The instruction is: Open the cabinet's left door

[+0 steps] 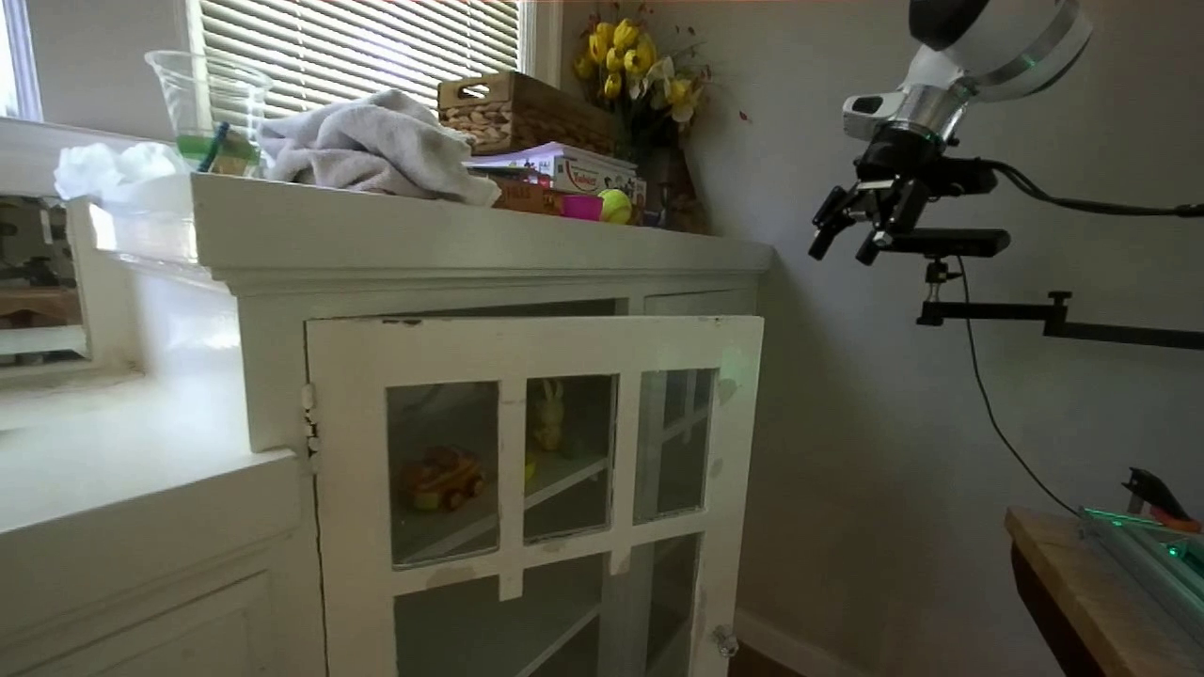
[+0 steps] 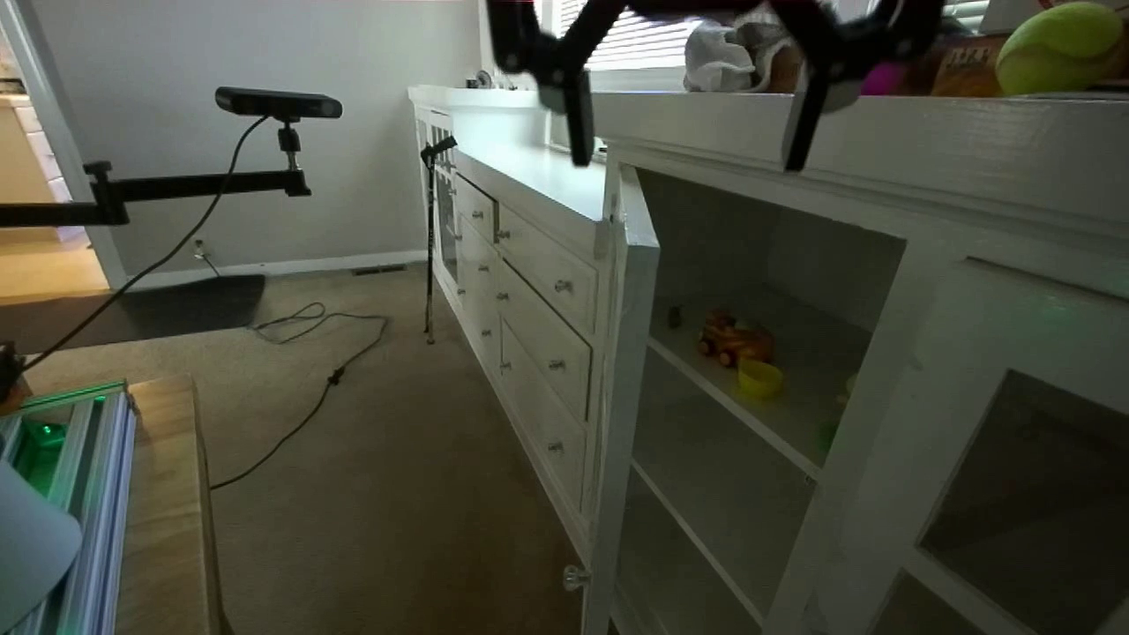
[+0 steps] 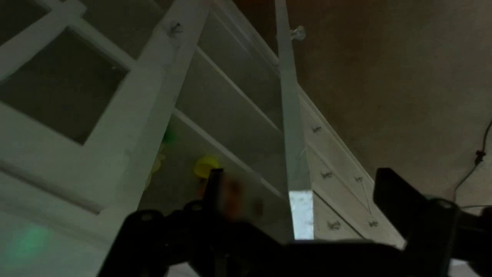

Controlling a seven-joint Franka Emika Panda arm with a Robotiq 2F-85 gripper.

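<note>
While the cabinet's (image 1: 489,244) left door (image 1: 513,489) is standing open in an exterior view, a box's (image 1: 588,177) lettering is escaping me. In an exterior view, a toy vehicle (image 2: 736,339) and yellow cup (image 2: 758,377) are sitting on an inner shelf (image 2: 798,422). In the wrist view, the gripper's (image 3: 300,179) fingers (image 3: 395,194) are standing wide apart.

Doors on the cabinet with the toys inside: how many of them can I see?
2: the left door, swung open next to the drawers, and the right door, apparently closed, farther from them. Others may lie outside the pictures.
</note>
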